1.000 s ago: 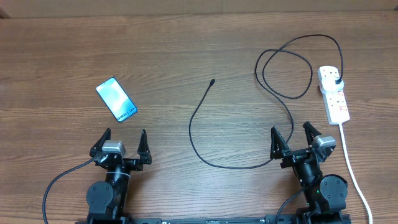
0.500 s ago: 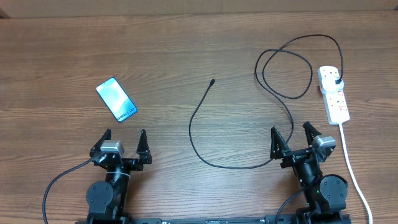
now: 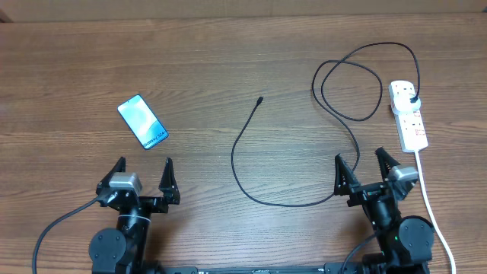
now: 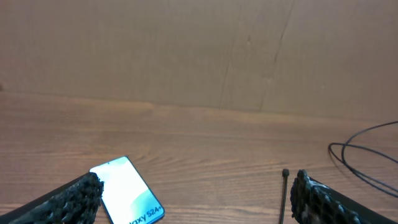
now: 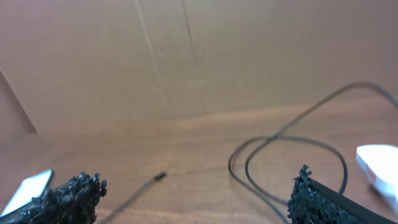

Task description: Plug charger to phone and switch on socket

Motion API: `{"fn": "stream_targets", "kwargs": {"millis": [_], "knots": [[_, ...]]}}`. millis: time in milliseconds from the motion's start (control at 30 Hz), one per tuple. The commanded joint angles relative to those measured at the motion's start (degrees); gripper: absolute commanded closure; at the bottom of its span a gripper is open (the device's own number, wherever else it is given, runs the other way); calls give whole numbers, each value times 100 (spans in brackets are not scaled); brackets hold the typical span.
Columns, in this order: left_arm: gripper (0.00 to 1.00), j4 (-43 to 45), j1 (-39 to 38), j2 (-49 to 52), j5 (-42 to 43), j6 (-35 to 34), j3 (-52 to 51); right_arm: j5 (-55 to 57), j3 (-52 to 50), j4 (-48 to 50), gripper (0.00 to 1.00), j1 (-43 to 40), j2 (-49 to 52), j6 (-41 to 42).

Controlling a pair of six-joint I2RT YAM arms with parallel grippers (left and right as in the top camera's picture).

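The phone lies flat on the wooden table at the left, its blue screen lit; it also shows in the left wrist view and the right wrist view. The charger cable curves from its connector tip at the centre, loops at the right and ends in a black plug seated in the white socket strip. The tip shows in the left wrist view and the right wrist view. My left gripper is open and empty below the phone. My right gripper is open and empty beside the cable.
The strip's thick white cord runs down the right side past my right arm. A brown cardboard wall stands along the far edge of the table. The strip's end shows in the right wrist view.
My left arm has shifted a little to the left and up. My right arm has shifted slightly up. Phone, cable and strip have not moved.
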Motion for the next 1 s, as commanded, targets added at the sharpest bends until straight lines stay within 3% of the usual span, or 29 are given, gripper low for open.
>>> {"fn": "stream_targets", "kwargs": {"millis": [0, 400, 667, 967], "knots": [[1, -4, 28, 348, -13, 24, 413, -35, 487, -155, 0, -24, -68, -11], [0, -387, 26, 2299, 262, 269, 2017, -35, 1464, -758, 0, -24, -59, -9], [0, -1486, 26, 3713, 551, 560, 3670, -37, 2122, -1167, 0, -24, 337, -9], [1, -2846, 28, 5163, 614, 758, 5292, -55, 3318, -1952, 0, -24, 1480, -9]]}}
